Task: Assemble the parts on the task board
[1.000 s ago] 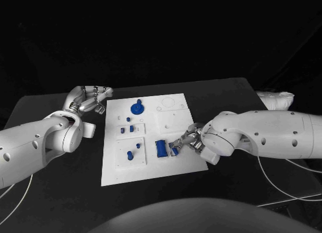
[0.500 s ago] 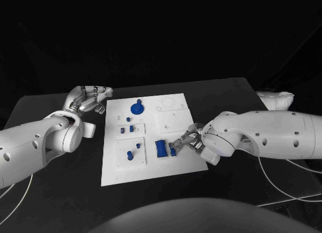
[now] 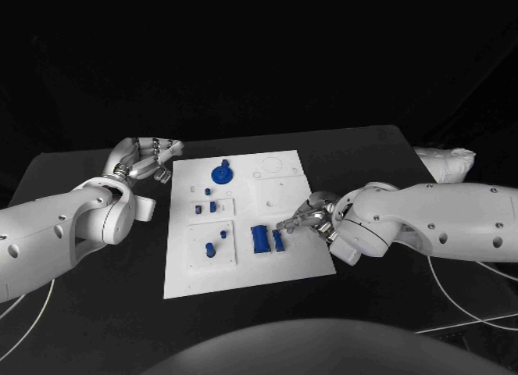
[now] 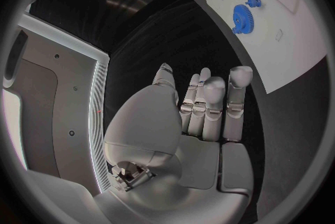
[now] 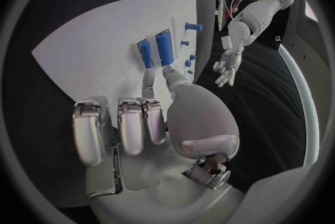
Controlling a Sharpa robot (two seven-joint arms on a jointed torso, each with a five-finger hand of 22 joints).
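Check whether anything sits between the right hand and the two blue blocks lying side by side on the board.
Nothing visible does. The right hand hovers just beside the two blue blocks on the task board, fingertips pointing at them in the right wrist view, with no clear gap between. The hand holds nothing.

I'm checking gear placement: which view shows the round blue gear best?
The left wrist view shows the blue gear closest, teeth visible, on the task board. The head view shows it smaller, near the board's far edge. The right wrist view doesn't clearly show it.
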